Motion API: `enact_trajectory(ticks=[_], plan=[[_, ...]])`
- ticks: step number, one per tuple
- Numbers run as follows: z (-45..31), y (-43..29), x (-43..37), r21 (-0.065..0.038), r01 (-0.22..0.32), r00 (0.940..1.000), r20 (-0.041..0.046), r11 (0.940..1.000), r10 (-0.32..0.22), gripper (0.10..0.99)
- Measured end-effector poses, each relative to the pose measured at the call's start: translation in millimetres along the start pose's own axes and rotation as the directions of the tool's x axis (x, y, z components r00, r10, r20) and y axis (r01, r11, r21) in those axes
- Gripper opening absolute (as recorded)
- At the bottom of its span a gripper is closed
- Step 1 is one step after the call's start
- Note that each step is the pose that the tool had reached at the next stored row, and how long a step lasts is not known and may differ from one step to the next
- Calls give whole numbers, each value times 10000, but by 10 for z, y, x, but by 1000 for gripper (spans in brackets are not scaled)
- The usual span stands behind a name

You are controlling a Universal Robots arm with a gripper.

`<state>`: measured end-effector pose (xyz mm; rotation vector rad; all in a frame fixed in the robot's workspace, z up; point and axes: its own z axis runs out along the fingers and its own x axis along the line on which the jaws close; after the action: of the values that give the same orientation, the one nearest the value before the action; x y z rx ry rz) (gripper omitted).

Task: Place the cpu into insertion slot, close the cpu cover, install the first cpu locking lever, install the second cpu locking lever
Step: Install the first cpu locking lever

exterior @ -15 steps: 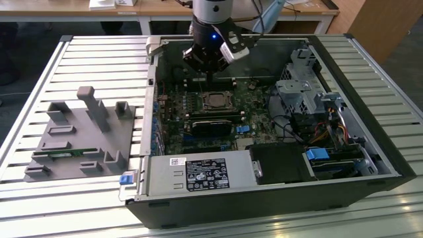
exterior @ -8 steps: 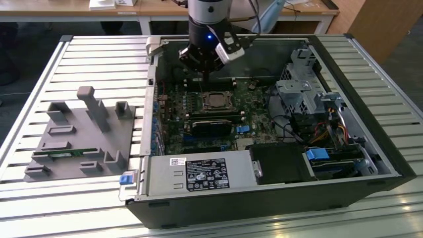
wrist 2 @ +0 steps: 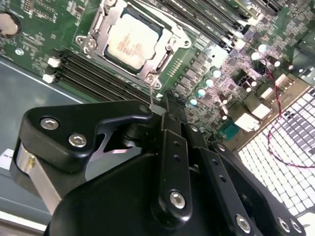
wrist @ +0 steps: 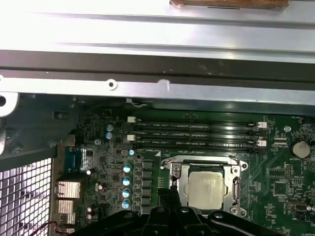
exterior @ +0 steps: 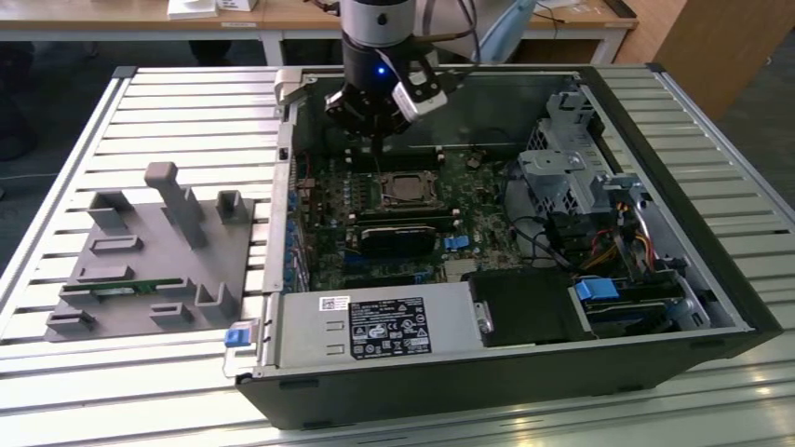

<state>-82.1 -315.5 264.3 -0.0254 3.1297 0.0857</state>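
End effector (wrist 2: 169,100) fingers pressed together, tip just beside thin locking lever (wrist 2: 149,92). cpu (wrist 2: 134,40) seated under closed cpu cover (wrist 2: 167,51).

Dull matt silver metal top on the cpu (wrist 2: 132,42). Shinier bare metal on the cpu cover (wrist 2: 165,56). Smooth semi-gloss black tool (wrist 2: 165,105), bright metal screws. Ribbed matt pale metal worktop (exterior: 186,112). Matt grey plastic fixture (exterior: 162,261), exterior view's left.

You're looking down steeply at the open computer case (exterior: 497,391) in the exterior view; both wrist views are facing the motherboard (wrist: 278,194) up close, sharing the cpu (wrist: 207,189).
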Motion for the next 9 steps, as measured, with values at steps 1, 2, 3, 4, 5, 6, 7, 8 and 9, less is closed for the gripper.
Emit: enact_trajectory(ticks=[1,2,3,4,5,6,7,8,9], plan=[[1,2,10,0,1,10000,-1,10000,-1,106],[2,3,22,-1,0,10000,0,10000,0,106],[4,4,35,-1,-1,10000,1,10000,1,106],[5,5,49,-1,-1,10000,0,10000,1,106],[7,6,63,-1,-1,10000,0,10000,1,106],[10,7,75,-2,-1,10000,1,10000,1,106],[12,8,88,-2,0,10000,1,10000,0,106],[13,10,99,0,0,10000,0,10000,0,106],[15,14,108,0,0,10000,-1,10000,0,106]])
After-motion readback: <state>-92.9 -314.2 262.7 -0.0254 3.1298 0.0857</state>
